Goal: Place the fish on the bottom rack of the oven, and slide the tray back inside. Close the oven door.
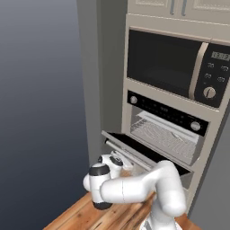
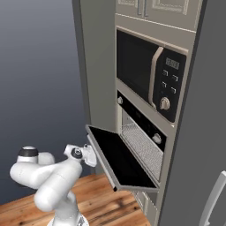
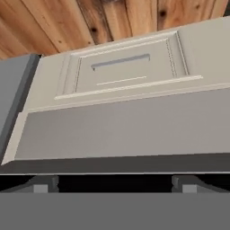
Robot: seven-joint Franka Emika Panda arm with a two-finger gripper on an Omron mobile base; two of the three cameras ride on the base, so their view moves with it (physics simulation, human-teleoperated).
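The oven [image 1: 166, 110] [image 2: 137, 118] stands with its black oven door [image 1: 144, 153] [image 2: 118, 160] partly open at a slant. The bottom rack [image 1: 164, 134] [image 2: 142, 148], the wire tray, lies pushed inside the cavity. The fish is out of view. My gripper [image 1: 116, 158] [image 2: 88, 154] hangs at the door's front left edge, just below its silver bar handle [image 1: 117, 149]. In the hand view the gripper [image 3: 114, 186] is open, its fingertips [image 3: 42, 185] wide apart with nothing between them, and it points down under the door.
A black microwave [image 1: 170, 63] [image 2: 145, 75] sits above the oven. Below the oven is a cream drawer front [image 3: 121, 67] with a bar pull. Wooden floor [image 1: 85, 213] [image 2: 110, 198] lies underneath. A grey side panel [image 1: 101, 76] runs up the left of the cabinet.
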